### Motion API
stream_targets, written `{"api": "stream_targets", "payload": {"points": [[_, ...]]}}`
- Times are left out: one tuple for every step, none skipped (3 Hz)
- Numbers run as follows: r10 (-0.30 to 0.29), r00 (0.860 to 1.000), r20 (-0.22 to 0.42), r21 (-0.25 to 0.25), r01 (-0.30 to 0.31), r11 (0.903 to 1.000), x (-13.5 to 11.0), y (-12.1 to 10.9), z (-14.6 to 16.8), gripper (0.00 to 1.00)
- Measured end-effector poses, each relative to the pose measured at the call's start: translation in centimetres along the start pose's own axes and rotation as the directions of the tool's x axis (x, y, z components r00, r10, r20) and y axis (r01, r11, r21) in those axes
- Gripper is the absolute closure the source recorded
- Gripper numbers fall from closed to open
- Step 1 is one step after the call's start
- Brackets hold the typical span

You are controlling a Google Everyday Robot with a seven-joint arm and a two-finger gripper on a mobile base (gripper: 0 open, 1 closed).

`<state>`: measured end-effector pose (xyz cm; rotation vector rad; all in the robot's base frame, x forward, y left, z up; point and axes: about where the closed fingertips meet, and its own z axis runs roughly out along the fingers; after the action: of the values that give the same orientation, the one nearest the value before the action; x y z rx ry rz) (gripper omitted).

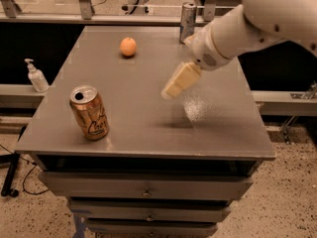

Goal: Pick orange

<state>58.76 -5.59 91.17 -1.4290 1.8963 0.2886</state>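
Camera view shows you the small round orange (128,46) ungrasped, well apart from the cream gripper (171,89), whose state you cannot tell.

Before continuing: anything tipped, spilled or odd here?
Nothing stands out: the small round orange sits at the back, the orange-gold soda can and the silver can stand upright, the cream gripper hovers over the grey table.
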Motion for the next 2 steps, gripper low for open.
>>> {"api": "stream_targets", "payload": {"points": [[-0.001,0.992,0.125,0.072,-0.008,0.9974,-4.3,-4.6,4.5,0.0],[0.033,0.972,0.234,0.102,-0.059,0.993,-7.8,-8.6,8.4,0.0]]}}
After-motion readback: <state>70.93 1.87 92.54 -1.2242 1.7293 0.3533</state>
